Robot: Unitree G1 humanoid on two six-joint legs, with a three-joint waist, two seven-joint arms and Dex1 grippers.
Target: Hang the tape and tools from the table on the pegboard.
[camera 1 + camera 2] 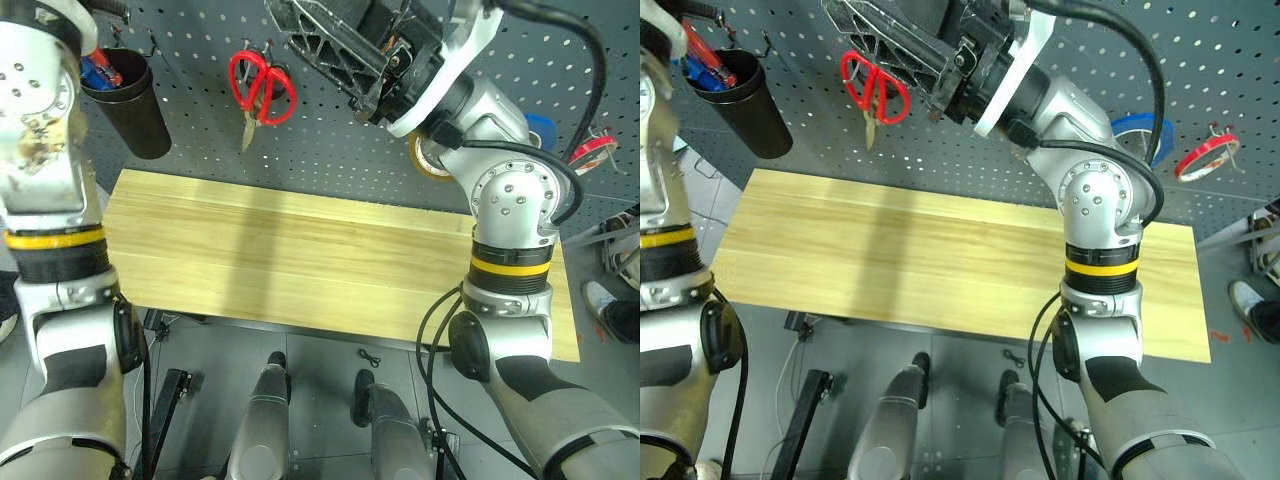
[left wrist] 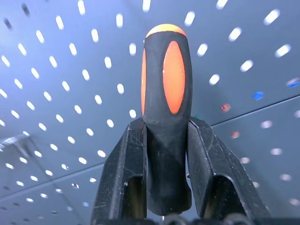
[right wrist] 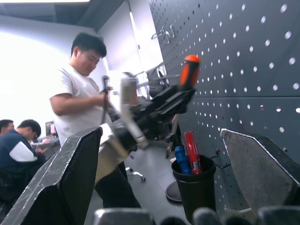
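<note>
**A:** Where's your screwdriver (image 2: pixel 166 117) right now?

**B:** In your left gripper (image 2: pixel 165 140). Its two black fingers are nearly closed on the handle, a rounded grip of matte black rubber with glossy orange oval insets and an orange cap. The handle points up at the pegboard (image 2: pixel 56 84), a dark blue-grey metal sheet with a regular grid of small oblong holes. From your right wrist you can see that gripper (image 3: pixel 180 96) raised near the board above the black cup (image 3: pixel 196 185).

**A:** And the other pieces?

**B:** Your red-handled scissors (image 1: pixel 260 88) hang on the board, loops up, blades down. The blue tape (image 1: pixel 1140 132) sits on the board behind your right arm, beside a thin red roll (image 1: pixel 1207 155) on a hook. A yellowish roll (image 1: pixel 428 158) peeks out behind the arm too.

**A:** The right gripper (image 3: pixel 168 159)?

**B:** Spread wide, with nothing between its fingers.

**A:** The table (image 1: pixel 300 250)?

**B:** Pale yellowish wood planks, smooth, with a soft grain.

**A:** Any writing you can read?

**B:** None legible. The tapered black cup holds red and blue handles, and a person (image 3: pixel 84 98) in a white shirt stands behind it
</note>
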